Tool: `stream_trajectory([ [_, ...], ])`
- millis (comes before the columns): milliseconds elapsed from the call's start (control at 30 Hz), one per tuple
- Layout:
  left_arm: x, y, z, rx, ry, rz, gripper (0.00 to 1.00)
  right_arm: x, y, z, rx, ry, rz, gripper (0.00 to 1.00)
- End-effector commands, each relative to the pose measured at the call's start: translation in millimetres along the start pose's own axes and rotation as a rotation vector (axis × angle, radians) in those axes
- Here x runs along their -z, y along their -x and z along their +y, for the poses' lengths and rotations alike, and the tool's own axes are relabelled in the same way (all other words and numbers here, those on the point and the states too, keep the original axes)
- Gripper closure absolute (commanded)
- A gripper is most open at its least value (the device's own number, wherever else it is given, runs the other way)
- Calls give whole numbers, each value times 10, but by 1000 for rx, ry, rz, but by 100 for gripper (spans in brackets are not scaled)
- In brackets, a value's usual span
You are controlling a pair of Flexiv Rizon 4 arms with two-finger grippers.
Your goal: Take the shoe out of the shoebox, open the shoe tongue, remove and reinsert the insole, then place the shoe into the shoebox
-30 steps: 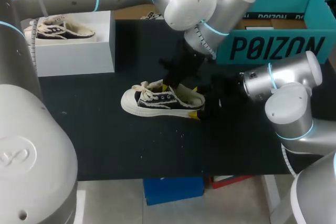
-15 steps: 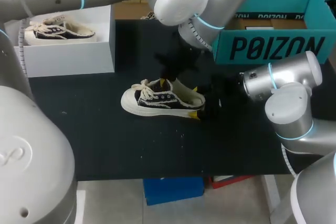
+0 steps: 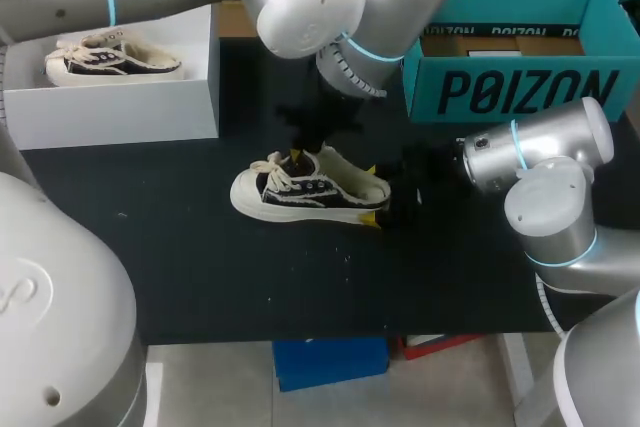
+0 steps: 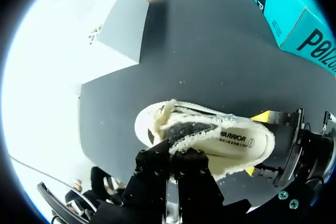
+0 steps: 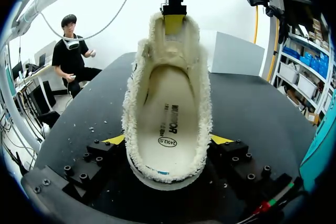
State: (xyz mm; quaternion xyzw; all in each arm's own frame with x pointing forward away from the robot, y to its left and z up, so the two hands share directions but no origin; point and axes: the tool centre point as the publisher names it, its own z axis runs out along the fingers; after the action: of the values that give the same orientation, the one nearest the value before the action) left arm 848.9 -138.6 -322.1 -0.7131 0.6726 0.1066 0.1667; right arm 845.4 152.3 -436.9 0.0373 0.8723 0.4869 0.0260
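Shoe (image 3: 310,192) stands on its sole in the middle of the bench (image 3: 200,267), out of the teal shoebox (image 3: 520,92). Its heel is clamped between the right fingers (image 5: 116,139), while the left fingers (image 4: 155,169) look closed on the top of the tongue (image 5: 173,51). Opening it well, I judge, means drawing the tongue up and toward the toe with the heel grip firm, so the shoe neither slides nor tips and the insole (image 5: 168,124) lies fully exposed.

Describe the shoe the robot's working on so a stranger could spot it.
On the black table, between the white box at left and the teal shoebox at right, a shoe stands on its sole. Unlike the matching shoe inside the white box, it sits on the bare tabletop, the right gripper clasping its heel.
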Motion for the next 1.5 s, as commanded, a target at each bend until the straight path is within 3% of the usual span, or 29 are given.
stream_trajectory([
  [33, -36, 118, 34, 14, -9, 65, 100, -51, 16, -20, -2, -2, 0, 100],
  [600, -220, 361, 140, 85, -42, 126, 100, -51, 16, -20, -2, -2, 0, 100],
  [867, -370, 474, 181, 134, -16, 146, 100, -51, 16, -20, -2, -2, 0, 100],
  [1500, -685, 545, 217, 183, 36, 160, 100, -51, 16, -20, -2, -2, 0, 100],
])
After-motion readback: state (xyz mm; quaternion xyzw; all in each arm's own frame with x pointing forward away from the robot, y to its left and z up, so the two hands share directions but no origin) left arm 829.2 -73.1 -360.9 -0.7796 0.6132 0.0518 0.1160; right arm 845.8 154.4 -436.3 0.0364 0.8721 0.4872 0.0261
